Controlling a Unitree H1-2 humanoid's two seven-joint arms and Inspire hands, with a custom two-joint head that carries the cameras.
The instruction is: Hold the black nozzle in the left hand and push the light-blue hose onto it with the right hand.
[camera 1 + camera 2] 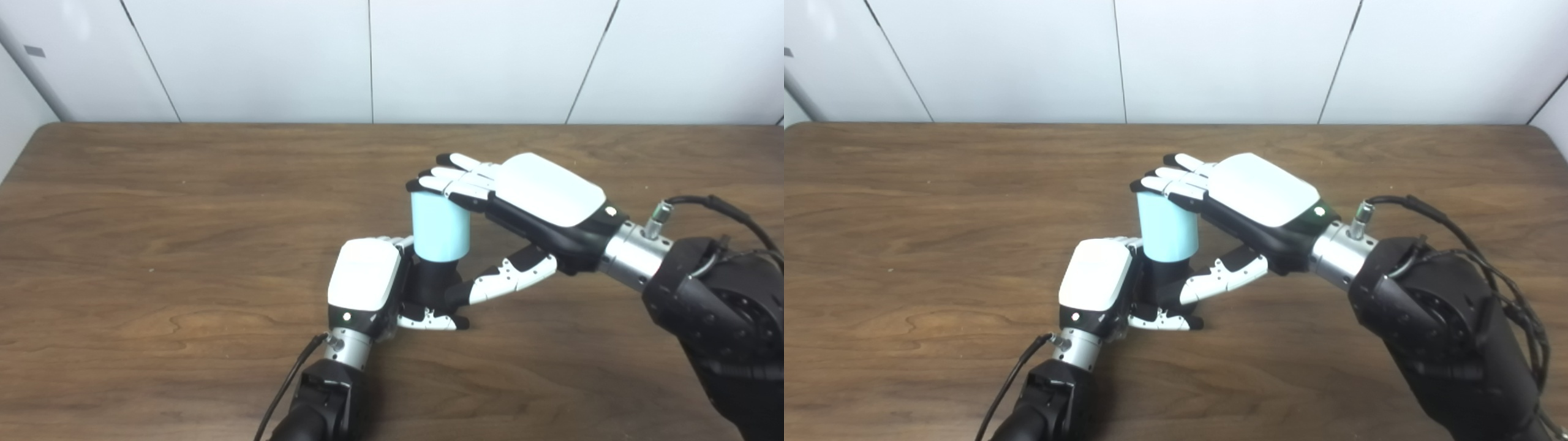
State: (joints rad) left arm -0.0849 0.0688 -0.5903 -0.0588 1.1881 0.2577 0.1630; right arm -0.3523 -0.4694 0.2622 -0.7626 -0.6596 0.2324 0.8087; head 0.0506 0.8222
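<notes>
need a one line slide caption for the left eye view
Left hand grips the black nozzle upright on the table while right hand presses the light-blue hose down.

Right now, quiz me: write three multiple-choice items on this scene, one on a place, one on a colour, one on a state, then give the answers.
1. Where does the light-blue hose stand relative to the black nozzle?
A. directly on top of it
B. lying beside it on the table
C. underneath it

2. What colour is the table?
A. white
B. brown wood
C. green

3. What is the left hand doing?
A. resting open, away from everything
B. lifted high above the hose
C. closed around the nozzle

Answers:
1 A, the hose stands upright with the nozzle showing just beneath its lower end.
2 B, wood grain runs across the whole top.
3 C, its fingers wrap the nozzle low down, while the right hand lies flat over the hose's top.
</notes>
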